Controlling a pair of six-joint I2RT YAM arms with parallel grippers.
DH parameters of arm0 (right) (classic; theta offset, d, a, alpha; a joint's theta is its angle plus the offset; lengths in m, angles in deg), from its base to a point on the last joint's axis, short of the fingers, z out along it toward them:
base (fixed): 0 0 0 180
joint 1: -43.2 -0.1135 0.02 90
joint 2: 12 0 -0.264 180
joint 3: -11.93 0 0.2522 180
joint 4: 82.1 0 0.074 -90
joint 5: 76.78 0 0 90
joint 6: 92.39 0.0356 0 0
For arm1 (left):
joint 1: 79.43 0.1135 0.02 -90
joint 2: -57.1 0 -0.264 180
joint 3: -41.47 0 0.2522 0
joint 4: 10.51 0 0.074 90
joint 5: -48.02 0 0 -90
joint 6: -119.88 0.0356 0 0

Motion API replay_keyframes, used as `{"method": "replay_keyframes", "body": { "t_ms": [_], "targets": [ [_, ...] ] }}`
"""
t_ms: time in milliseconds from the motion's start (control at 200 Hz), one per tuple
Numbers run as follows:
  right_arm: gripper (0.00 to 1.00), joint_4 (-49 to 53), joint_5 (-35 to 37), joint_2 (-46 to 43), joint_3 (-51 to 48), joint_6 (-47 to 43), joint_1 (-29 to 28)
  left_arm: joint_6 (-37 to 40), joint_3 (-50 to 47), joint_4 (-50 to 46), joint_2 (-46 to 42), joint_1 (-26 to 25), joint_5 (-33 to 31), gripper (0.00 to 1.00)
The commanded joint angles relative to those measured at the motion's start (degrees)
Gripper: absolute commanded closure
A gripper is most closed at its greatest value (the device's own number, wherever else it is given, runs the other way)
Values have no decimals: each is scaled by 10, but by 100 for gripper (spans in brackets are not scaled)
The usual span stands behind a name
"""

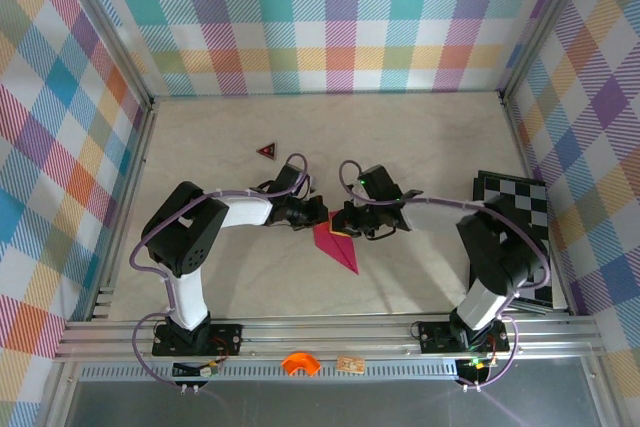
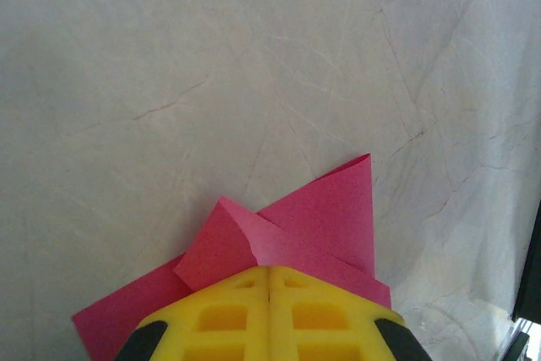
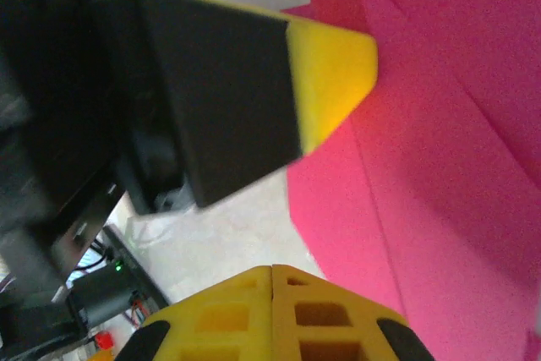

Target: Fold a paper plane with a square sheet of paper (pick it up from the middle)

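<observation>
The magenta-pink sheet of paper (image 1: 338,247) lies on the table between my two grippers, folded into a pointed shape. In the left wrist view the paper (image 2: 330,209) shows two flaps folded over each other. My left gripper (image 2: 269,269) is shut, its yellow fingertips resting on top of the folds. My right gripper (image 3: 271,269) is shut too, and its tips sit over bare table just beside the paper's (image 3: 439,166) edge. The left gripper's yellow-tipped finger (image 3: 334,65) touches the paper opposite it. From above, the left gripper (image 1: 318,215) and right gripper (image 1: 346,219) nearly meet at the paper's far end.
A black-and-white checkerboard (image 1: 515,215) lies at the right edge, beside the right arm. A small dark red triangle (image 1: 266,150) sits farther back on the left. An orange piece (image 1: 299,363) rests on the front rail. Chequered walls enclose the table on three sides.
</observation>
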Motion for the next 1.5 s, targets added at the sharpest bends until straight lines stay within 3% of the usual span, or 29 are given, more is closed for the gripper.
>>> {"method": "replay_keyframes", "body": {
  "t_ms": [0,175,605,775,905,990,1225,1495],
  "targets": [
    [100,33,13,46,25,-8,-11,14,-6,-59,31,3,-39,100],
    [100,11,12,54,-27,0,-11,13,-6,-57,38,3,-35,100],
    [99,-35,-2,-78,-238,15,-12,17,-6,-65,35,3,-37,100],
    [98,9,2,-149,-235,8,-12,14,-6,-64,34,3,-36,100],
    [95,-46,-15,-176,-218,29,-12,13,-7,-64,32,3,-36,100],
    [94,-68,-19,-156,-190,38,-12,12,-7,-64,35,3,-35,100],
    [92,-8,13,-67,-137,3,-12,-1,-16,-53,36,3,-35,100],
    [94,-44,-12,-116,-257,12,-11,-2,-12,-61,38,3,-38,100]
  ]
}}
